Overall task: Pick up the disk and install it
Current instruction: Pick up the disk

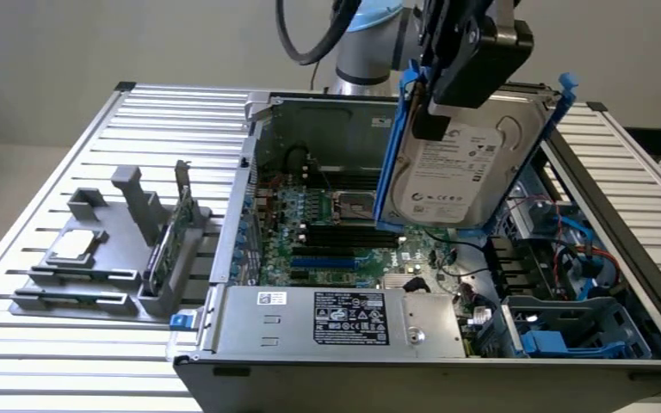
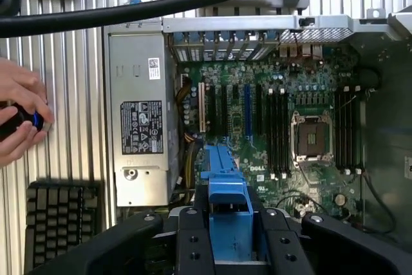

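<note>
The disk (image 1: 460,168), a silver-grey hard drive with a white label in a blue carrier, hangs upright and slightly tilted above the open computer case (image 1: 606,215). My gripper (image 1: 436,107) is shut on its upper edge, black fingers on either side. In the wrist view the carrier's blue edge (image 2: 225,201) sits between my two black fingers (image 2: 193,243), with the motherboard (image 2: 270,120) far below. The disk is clear of the case and touches nothing else.
A drive bay with a blue bracket (image 1: 560,337) sits at the case's near corner on the exterior view's right. The power supply (image 1: 342,317) lies along the front. A grey holder (image 1: 101,258) carries a CPU chip (image 1: 76,245) and green card (image 1: 176,228). A person's hand (image 2: 19,120) and keyboard (image 2: 58,223) lie beside the case.
</note>
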`<act>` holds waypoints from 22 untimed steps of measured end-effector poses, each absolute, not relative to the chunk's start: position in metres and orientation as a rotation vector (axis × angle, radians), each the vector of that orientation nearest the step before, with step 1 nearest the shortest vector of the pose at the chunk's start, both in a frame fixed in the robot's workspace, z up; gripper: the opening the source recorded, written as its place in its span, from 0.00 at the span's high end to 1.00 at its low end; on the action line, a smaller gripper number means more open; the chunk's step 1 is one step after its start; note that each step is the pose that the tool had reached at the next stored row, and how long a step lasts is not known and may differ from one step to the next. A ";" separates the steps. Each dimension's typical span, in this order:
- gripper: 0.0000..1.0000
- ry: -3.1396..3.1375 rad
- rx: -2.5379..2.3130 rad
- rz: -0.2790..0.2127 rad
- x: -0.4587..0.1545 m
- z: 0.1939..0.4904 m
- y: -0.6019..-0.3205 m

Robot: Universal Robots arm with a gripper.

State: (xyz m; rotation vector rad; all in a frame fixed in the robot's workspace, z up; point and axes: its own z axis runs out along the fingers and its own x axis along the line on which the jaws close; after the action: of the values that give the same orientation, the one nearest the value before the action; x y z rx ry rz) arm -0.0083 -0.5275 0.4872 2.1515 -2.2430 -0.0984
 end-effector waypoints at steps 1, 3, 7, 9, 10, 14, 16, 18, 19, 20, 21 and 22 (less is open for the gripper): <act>0.67 -2.243 2.151 -0.099 -0.005 0.487 -0.530; 0.67 -2.243 2.152 -0.098 0.002 0.487 -0.534; 0.67 -2.243 2.152 -0.098 0.015 0.487 -0.542; 0.67 -2.243 2.151 -0.098 0.022 0.487 -0.546; 0.67 -2.243 2.151 -0.098 0.026 0.487 -0.549; 0.67 -2.243 2.152 -0.098 0.039 0.486 -0.558; 0.67 -2.243 2.152 -0.099 0.045 0.486 -0.563; 0.67 -2.243 2.151 -0.098 0.049 0.485 -0.569; 0.67 -2.243 2.152 -0.098 0.051 0.485 -0.573; 0.67 -2.243 2.152 -0.099 0.053 0.484 -0.576; 0.67 -2.243 2.152 -0.099 0.055 0.484 -0.580; 0.67 -2.243 2.151 -0.098 0.057 0.484 -0.583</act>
State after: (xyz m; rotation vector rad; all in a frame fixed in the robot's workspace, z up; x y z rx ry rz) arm 0.0572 -0.5830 0.4838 2.1515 -2.2430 -0.0984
